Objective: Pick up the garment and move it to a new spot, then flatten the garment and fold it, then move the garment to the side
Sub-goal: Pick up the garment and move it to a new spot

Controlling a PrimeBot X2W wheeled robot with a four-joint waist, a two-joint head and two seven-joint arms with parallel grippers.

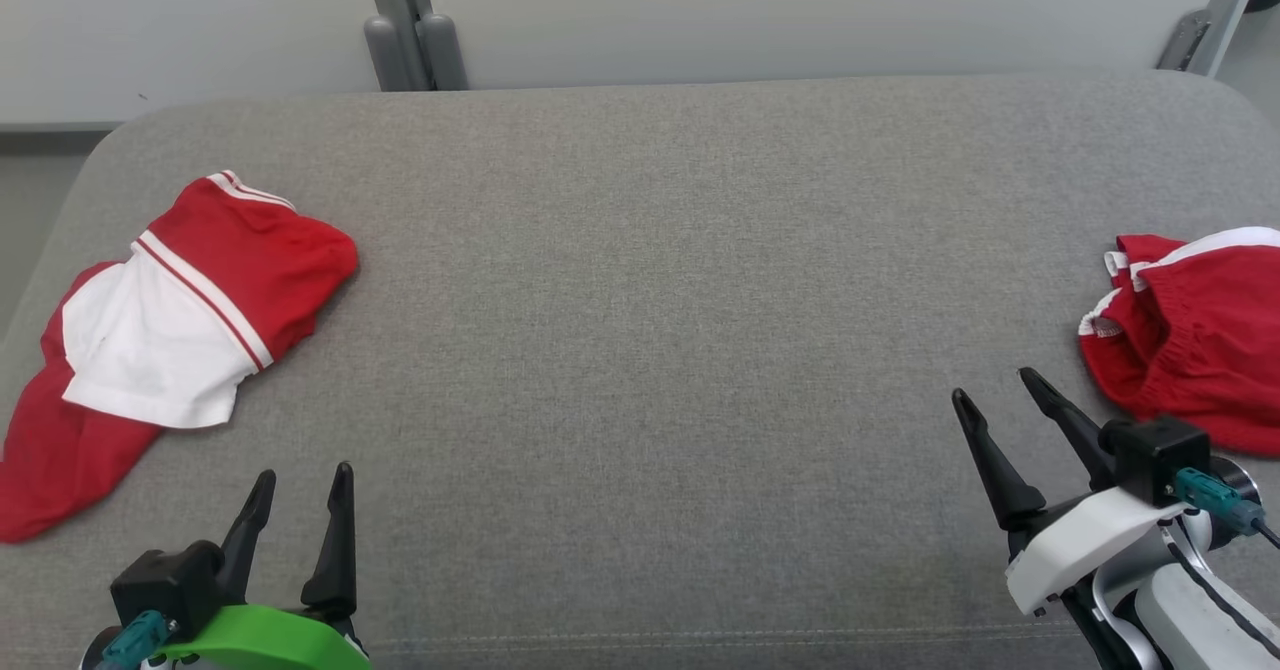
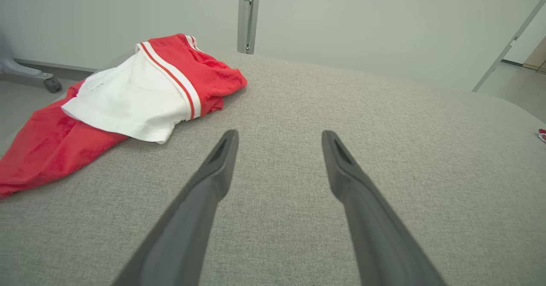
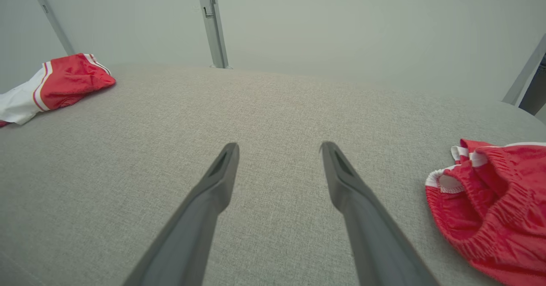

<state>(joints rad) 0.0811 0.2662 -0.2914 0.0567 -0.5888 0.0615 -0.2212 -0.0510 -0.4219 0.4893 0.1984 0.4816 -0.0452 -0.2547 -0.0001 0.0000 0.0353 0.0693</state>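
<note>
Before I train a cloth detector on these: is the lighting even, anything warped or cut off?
Head view: soft even light, no glare; red-and-white striped garment sharp, crumpled red garment with white trim cut by the right edge. Left wrist view: wide-angle lens bows the grey fabric surface, long dark fingers loom oversized. Right wrist view: same bowing, faint shadows.

The head camera looks from above, forward and down, over the whole grey padded surface [image 1: 640, 300] to the far wall [image 1: 800, 10]. The wrist cameras sit low, close above this surface, one facing along the left tool [image 2: 279, 133], the other along the right tool [image 3: 279, 145], toward that wall. All three views share the left garment [image 1: 170, 320].
</note>
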